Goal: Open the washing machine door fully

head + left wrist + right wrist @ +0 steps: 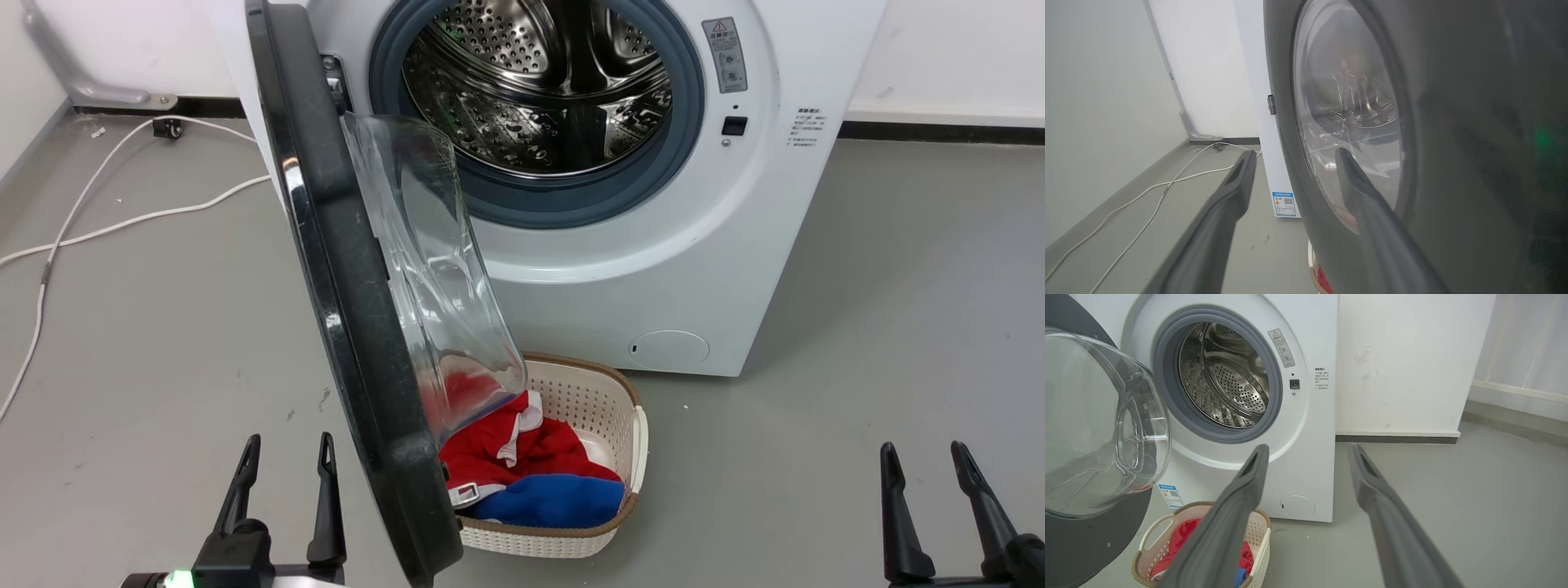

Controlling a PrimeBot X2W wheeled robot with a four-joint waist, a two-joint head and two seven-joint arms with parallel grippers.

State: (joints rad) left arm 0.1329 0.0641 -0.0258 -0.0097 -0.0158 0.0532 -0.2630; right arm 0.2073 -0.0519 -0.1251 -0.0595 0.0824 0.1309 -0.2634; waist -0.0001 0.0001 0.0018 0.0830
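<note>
Here's the washing machine door (343, 269), swung out from the washing machine (620, 278) on its left-side hinge and standing almost edge-on to the head camera. It has a glossy black rim, and its clear glass bowl bulges right, toward the open steel drum (539, 90) and grey gasket (571, 200). The left wrist view gives the other face, a dark smooth disc with a round window, right beside the left gripper (290, 441). It also shows a blue sticker (1284, 203) low on the white body. The right wrist view catches the bowl's inner side and the round flap (1297, 506) low on the front. On each gripper the 2 jaws stand spread wide, gripping nothing. The right gripper (921, 447) hangs well clear over bare floor (857, 327). Below the door's lower edge sits a white basket (604, 400) of red and blue clothes (531, 453), its left end hidden by the door. White cables (122, 220) trail across the floor at left.
</note>
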